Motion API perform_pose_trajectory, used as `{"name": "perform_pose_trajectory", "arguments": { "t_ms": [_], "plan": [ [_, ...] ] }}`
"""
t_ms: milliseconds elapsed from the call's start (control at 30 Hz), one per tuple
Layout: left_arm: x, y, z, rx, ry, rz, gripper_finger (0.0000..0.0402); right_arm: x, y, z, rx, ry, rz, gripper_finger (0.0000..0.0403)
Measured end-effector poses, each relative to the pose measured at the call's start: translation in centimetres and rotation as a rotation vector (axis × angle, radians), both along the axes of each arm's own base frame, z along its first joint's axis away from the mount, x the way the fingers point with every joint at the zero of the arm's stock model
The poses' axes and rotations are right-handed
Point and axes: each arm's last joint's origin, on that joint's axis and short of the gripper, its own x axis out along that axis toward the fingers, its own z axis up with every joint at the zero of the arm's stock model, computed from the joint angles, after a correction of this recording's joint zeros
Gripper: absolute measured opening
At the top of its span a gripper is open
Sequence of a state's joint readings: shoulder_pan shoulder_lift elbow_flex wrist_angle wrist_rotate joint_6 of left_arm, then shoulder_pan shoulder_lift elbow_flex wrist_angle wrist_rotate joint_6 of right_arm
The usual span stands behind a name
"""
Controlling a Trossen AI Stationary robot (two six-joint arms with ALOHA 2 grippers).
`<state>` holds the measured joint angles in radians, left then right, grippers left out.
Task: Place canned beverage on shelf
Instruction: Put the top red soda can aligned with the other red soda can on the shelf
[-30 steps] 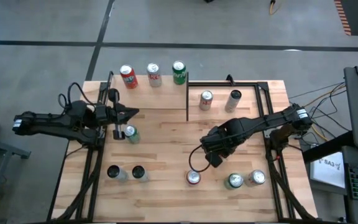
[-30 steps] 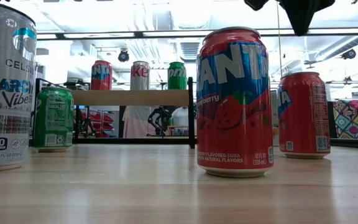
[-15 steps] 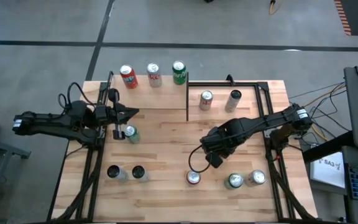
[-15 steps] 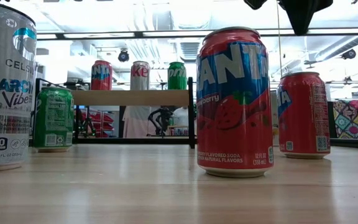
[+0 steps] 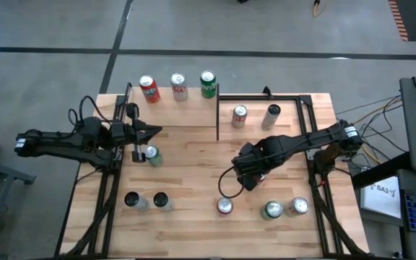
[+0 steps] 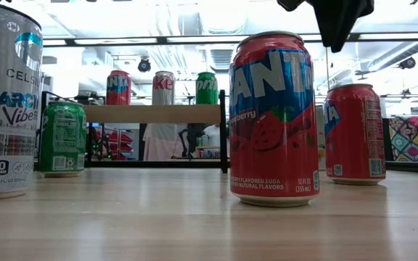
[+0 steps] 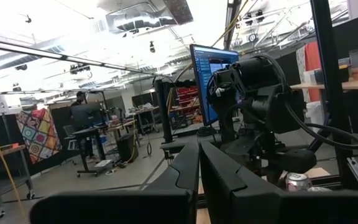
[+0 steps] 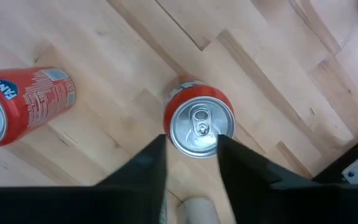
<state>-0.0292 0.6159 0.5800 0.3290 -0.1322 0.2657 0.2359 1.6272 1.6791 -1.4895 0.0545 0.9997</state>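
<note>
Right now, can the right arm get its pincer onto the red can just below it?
Probably yes. The right pincer hangs open right above the red can, fingers either side of its top, with nothing between; the neighbouring red can stands clear.

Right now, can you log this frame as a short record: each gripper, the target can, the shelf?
right gripper: open, above a red can, fingers either side of its top in the wrist view
target can: upright on the tabletop, not gripped
left gripper: shut, waiting at the table's left
shelf: three cans standing on it
</note>
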Motion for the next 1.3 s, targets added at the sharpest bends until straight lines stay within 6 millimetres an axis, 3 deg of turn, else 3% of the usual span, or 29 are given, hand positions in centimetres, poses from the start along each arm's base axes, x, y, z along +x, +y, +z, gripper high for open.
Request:
{"name": "perform_pose_trajectory", "arguments": {
  "t_ms": [233,433,833,1300],
  "plan": [
    [0.0,0.0,0.0,0.002,0.0,0.001,0.0,0.1,-0.1,0.0,-0.025,-0.015,-0.005,0.0259],
    [0.0,0.0,0.0,0.002,0.001,0.001,0.0,0.5,-0.2,0.0,-0.025,-0.051,-0.032,0.0314],
    [0.0,0.0,0.0,-0.004,0.001,-0.001,0.0,0.4,-0.6,0.0,0.061,-0.016,-0.045,0.0353],
    [0.0,0.0,0.0,-0.004,0.002,-0.001,0.0,0.2,-0.8,-1.5,0.056,0.043,-0.041,0.0354]
  ]
}}
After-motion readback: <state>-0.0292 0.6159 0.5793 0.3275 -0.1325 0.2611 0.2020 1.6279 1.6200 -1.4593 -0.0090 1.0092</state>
